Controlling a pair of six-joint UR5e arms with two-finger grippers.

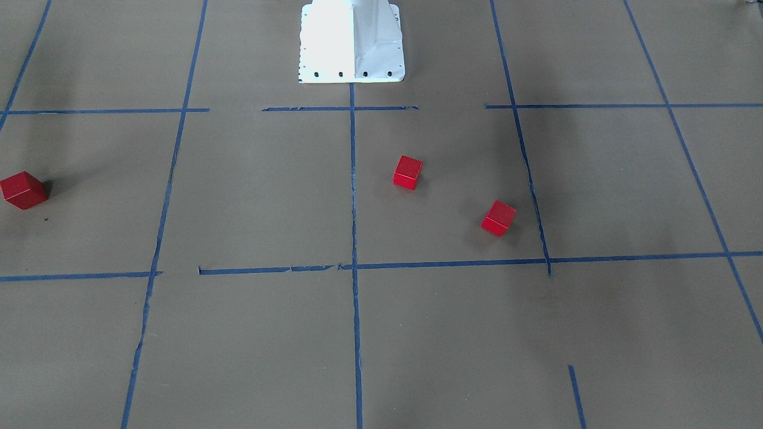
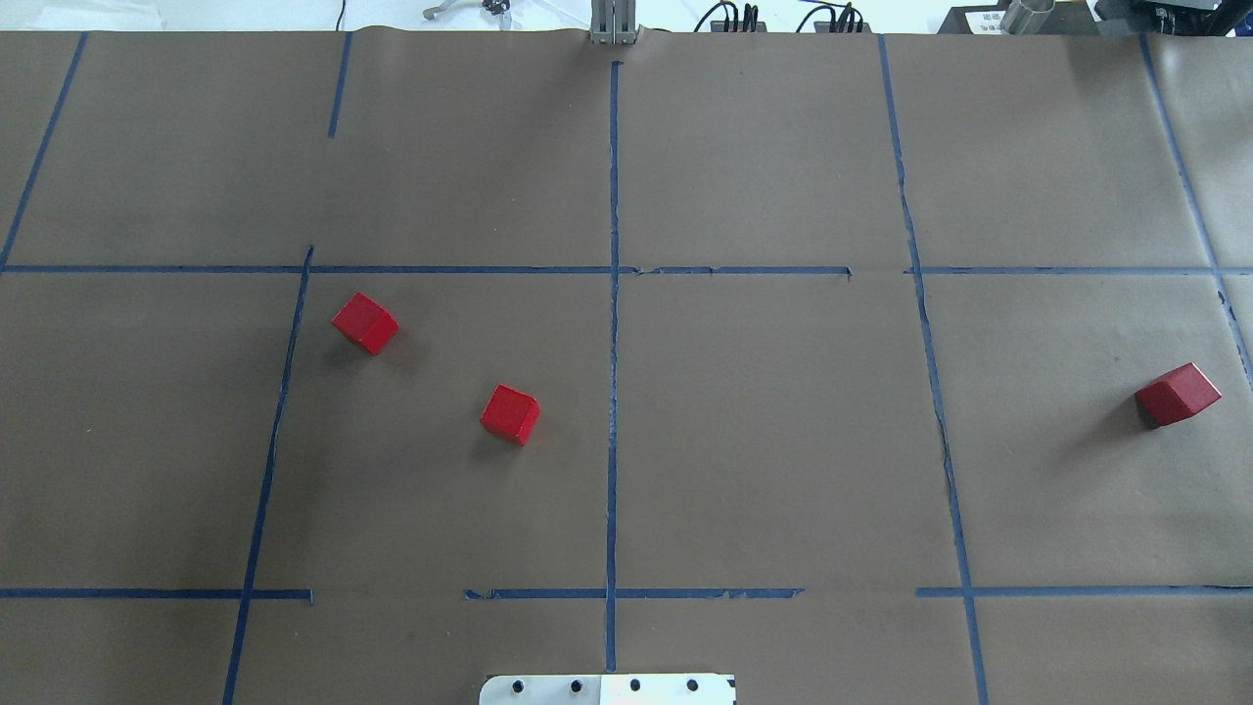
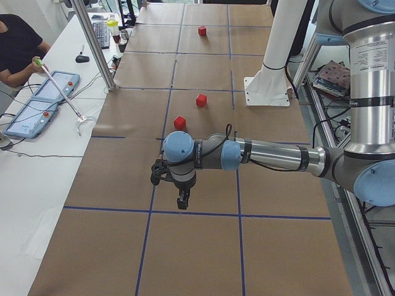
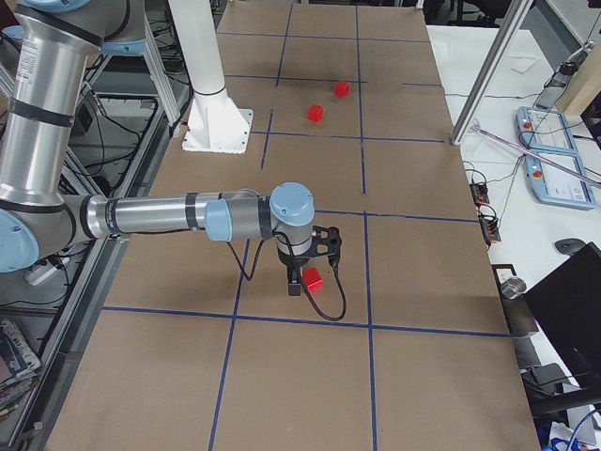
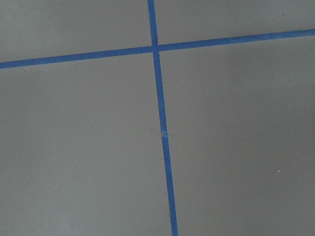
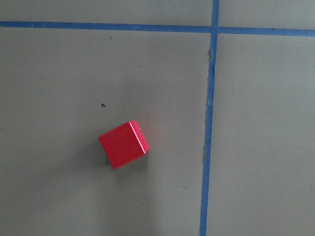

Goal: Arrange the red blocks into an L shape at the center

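Upper left of exterior left view: person (image 3: 18, 43) at white side bench (image 3: 37, 185), holding a long grabber stick (image 3: 58, 89) over two pendants (image 3: 43, 105). Metal post (image 3: 95, 43) and keyboard (image 3: 100, 34) behind. Folded cloth at right edge. Exterior right view: dark monitor (image 4: 568, 310) lower right, mouse (image 4: 568, 246) above it.

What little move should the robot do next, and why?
Probably lower the right gripper onto the lone red block just below it. That block lies far off toward the robot's right, while the other two blocks sit near the middle blue line, so it needs fetching.
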